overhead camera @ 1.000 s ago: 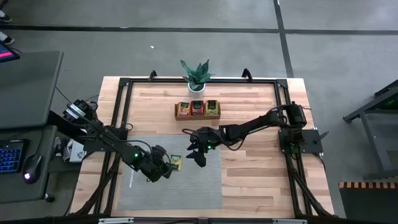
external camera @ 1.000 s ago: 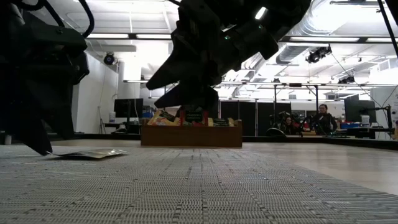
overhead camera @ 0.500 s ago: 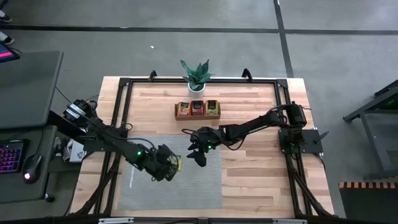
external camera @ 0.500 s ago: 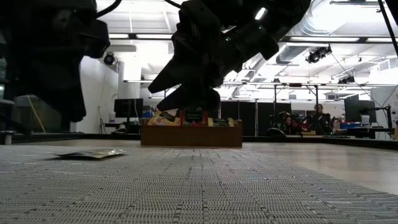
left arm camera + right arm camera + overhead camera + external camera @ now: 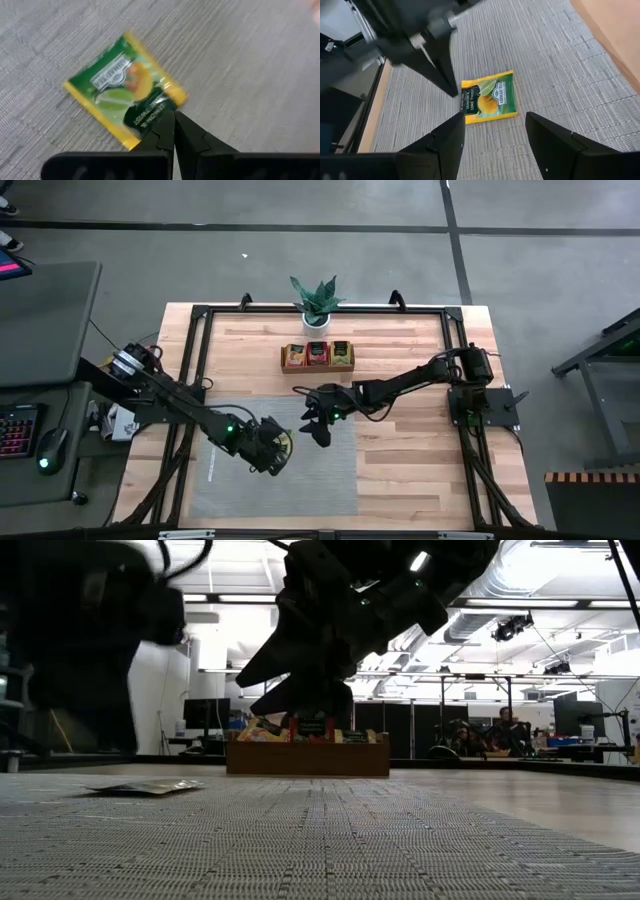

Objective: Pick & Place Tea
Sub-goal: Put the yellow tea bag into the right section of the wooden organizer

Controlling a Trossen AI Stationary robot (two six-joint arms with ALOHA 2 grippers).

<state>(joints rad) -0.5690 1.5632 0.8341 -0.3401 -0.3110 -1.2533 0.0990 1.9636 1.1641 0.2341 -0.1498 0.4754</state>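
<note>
Since a second ago: left hand (image 5: pixel 174 131) shifted along the grey ribbed mat (image 5: pixel 240 480) and closed, fingertips together above one dark-labelled edge of the flat green-and-yellow tea sachet (image 5: pixel 126 89). Right hand (image 5: pixel 492 132) half open, hovering near.

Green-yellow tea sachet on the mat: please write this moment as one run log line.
left gripper: shut, tips above sachet edge | green-yellow tea sachet: flat on grey mat, not lifted | right gripper: open, above mat
</note>
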